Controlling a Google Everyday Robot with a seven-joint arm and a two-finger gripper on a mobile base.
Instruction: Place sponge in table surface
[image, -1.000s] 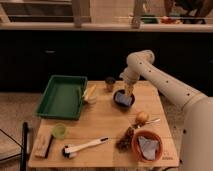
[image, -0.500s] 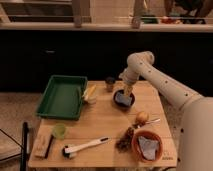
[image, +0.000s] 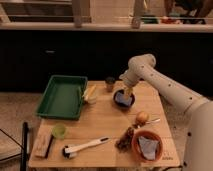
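The sponge (image: 121, 100) is a grey-blue piece lying in a small dark bowl (image: 116, 95) at the back middle of the table surface (image: 107, 122), a pale wooden plank top. My gripper (image: 127, 92) reaches down from the right, directly over the bowl and at the sponge. The white arm (image: 165, 87) comes in from the right edge of the view. The gripper's tips are hidden against the bowl.
A green tray (image: 62, 95) stands at the left with a yellow tool (image: 90, 92) beside it, and a dark cup (image: 110, 82) stands behind the bowl. In front are a green cup (image: 59, 131), a tan block (image: 44, 145), a white brush (image: 85, 146), an orange fruit (image: 142, 117) and an orange bowl (image: 145, 136) holding a grey-blue piece.
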